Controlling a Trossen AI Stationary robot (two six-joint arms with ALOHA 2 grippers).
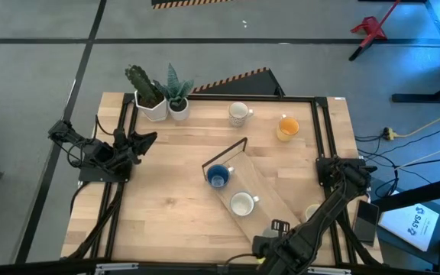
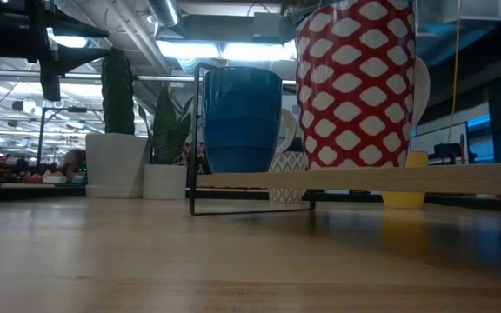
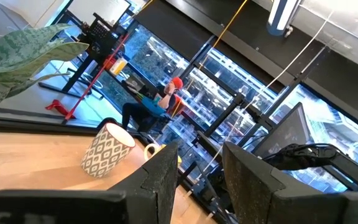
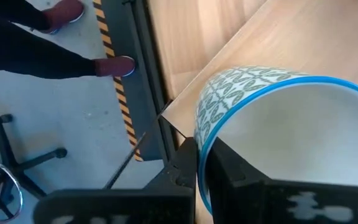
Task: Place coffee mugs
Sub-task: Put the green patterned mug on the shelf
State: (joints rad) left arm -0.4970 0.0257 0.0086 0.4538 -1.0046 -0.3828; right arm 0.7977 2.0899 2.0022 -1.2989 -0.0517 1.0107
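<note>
While right claw (image 4: 229, 180) grips rimmed mug (image 4: 278, 137) | near board edge | left claw (image 3: 197, 174) released

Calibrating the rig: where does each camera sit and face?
High: overhead, straight down on the table; both arms show.
Low: tabletop height, level toward the blue mug; left tool shows.
Left wrist: past the open left tool toward a diamond-patterned mug.
Right wrist: right tool clamped on a teal-patterned mug.
High and low share the blue mug.

Blue-rimmed patterned mug (image 4: 272, 118) btwn right gripper (image 4: 229, 180) jaws, over wooden board (image 4: 303, 43); person's shoes (image 4: 120, 64) beyond.
</note>
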